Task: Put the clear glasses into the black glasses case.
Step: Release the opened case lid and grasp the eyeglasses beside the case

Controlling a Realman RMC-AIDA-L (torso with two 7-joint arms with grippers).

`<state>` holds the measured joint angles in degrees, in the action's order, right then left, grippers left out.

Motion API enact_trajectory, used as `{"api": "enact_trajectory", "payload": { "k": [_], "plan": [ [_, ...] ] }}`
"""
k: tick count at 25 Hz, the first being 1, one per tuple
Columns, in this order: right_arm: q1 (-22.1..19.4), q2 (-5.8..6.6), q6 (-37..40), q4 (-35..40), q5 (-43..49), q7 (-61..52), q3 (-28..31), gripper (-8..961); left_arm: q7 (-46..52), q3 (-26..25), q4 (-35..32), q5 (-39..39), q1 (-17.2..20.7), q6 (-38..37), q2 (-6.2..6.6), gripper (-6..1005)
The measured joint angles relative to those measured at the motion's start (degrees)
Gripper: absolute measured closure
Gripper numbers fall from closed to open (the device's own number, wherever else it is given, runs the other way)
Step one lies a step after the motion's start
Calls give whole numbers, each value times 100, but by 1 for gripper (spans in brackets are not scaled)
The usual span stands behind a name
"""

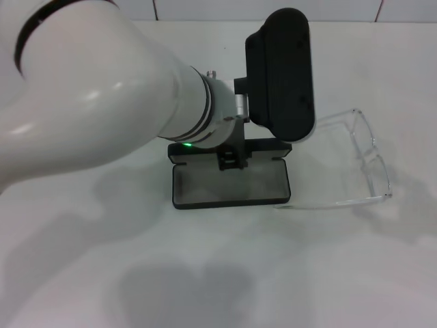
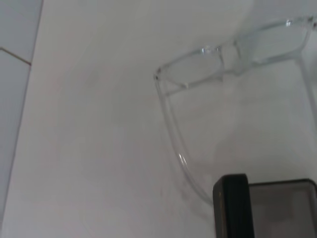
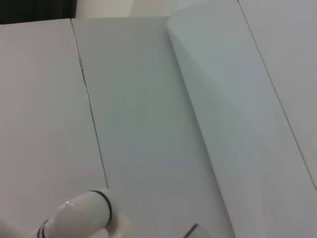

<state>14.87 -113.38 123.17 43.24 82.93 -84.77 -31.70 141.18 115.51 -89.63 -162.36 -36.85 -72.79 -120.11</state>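
Note:
The black glasses case [image 1: 231, 186] lies open in the middle of the white table, its grey lining facing up and its lid at the back. In the left wrist view one case corner [image 2: 233, 206] shows close up. The clear glasses [image 1: 365, 160] rest on the table just right of the case, with one thin temple arm reaching toward its front right corner. They also show in the left wrist view [image 2: 223, 59]. My left gripper [image 1: 241, 136] hangs over the back of the case, apart from the glasses. The right gripper is out of view.
The table [image 1: 102, 260] is plain white, and a tiled wall [image 3: 148, 124] stands behind it. My thick white left arm [image 1: 89, 102] crosses the upper left of the head view and hides the table there.

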Motion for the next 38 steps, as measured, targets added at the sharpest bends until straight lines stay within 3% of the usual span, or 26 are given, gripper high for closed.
{"api": "enact_trajectory", "payload": {
  "k": [5, 9, 14, 16, 20, 23, 29, 31, 38],
  "plan": [
    [3, 31, -50, 388, 116, -413, 215, 84, -54, -94, -592, 255, 207, -53, 10, 483],
    [16, 4, -516, 1322, 475, -1128, 278, 85, -307, -564, -1101, 917, 543, -35, 15, 473],
    [153, -33, -1250, 2529, 1433, -2306, 78, 85, -1202, -1881, -1404, 2974, 990, 190, 14, 467],
    [292, -39, -1495, 3019, 2007, -2975, -89, 85, -1859, -2635, -1306, 4371, 1203, 195, 18, 467],
    [712, 4, -1630, 3794, 3229, -4200, -589, 85, -3240, -4002, -587, 6949, 1619, -231, 36, 474],
    [1114, 18, -1628, 4294, 4295, -5092, -1243, 85, -3875, -4795, 193, 8191, 1696, -924, 54, 478],
    [2236, 17, -1588, 4159, 6007, -6541, -2357, 85, -4589, -5880, 1643, 9017, 1626, -2255, 63, 486],
    [2552, 17, -1591, 3939, 6270, -6787, -2522, 85, -4906, -6007, 2143, 9086, 1604, -2438, 66, 488],
    [3223, -44, -2117, 2651, 6884, -7003, -2616, 115, -5398, -6039, 2783, 9117, 1589, -2547, 65, 496]
  ]
}}
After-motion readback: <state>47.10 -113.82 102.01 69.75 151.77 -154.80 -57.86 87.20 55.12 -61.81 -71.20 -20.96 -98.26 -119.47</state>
